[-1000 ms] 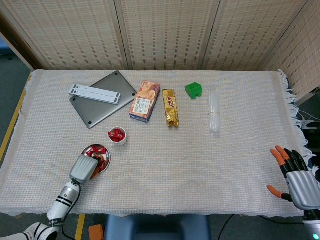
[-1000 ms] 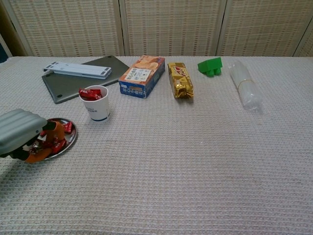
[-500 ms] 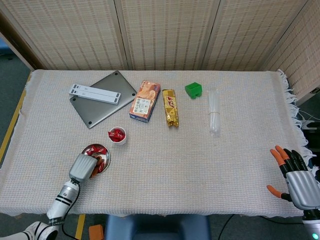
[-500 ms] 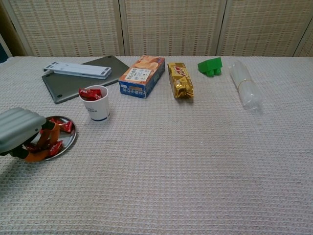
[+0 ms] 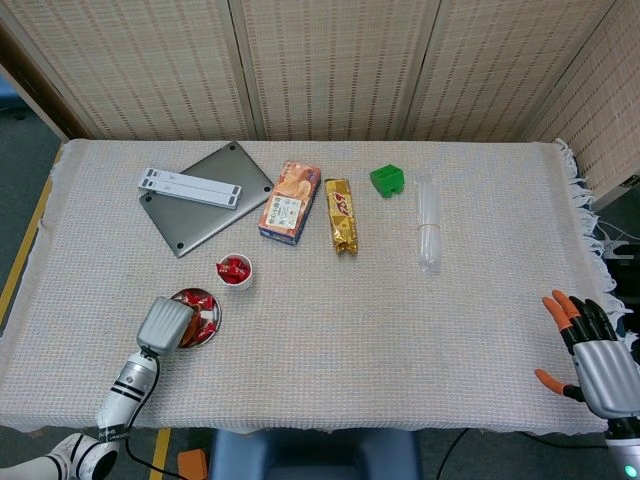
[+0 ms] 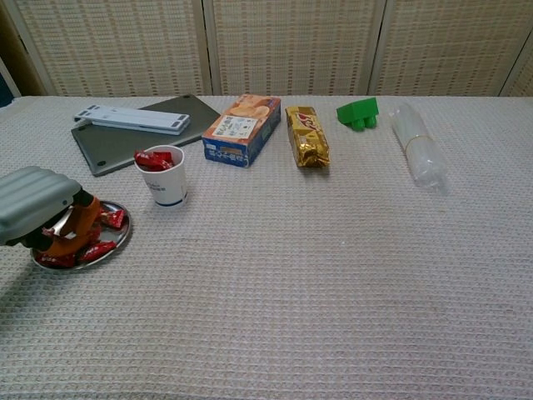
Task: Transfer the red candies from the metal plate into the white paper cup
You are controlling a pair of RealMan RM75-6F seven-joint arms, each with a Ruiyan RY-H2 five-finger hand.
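Note:
The metal plate point(image 5: 208, 322) point(image 6: 119, 241) lies near the table's front left and holds several red candies point(image 6: 99, 248). My left hand point(image 5: 165, 322) point(image 6: 37, 205) hovers over the plate's left side with its orange fingers point(image 6: 73, 230) curled down among the candies. Whether they pinch one is hidden by the palm. The white paper cup point(image 5: 235, 272) point(image 6: 165, 185) stands just beyond and right of the plate, with red candies point(image 6: 153, 158) in it. My right hand point(image 5: 590, 352) is past the table's front right corner, fingers spread and holding nothing.
Behind the cup lie a grey laptop point(image 5: 205, 195) with a white strip point(image 5: 190, 184) on it, a snack box point(image 5: 291, 203), a gold packet point(image 5: 341, 215), a green block point(image 5: 387, 179) and a banded bundle of clear plastic.
My left hand has drawn back to the left and risen a little over the plate, baring more candies on its right side. The right hand has not moved.

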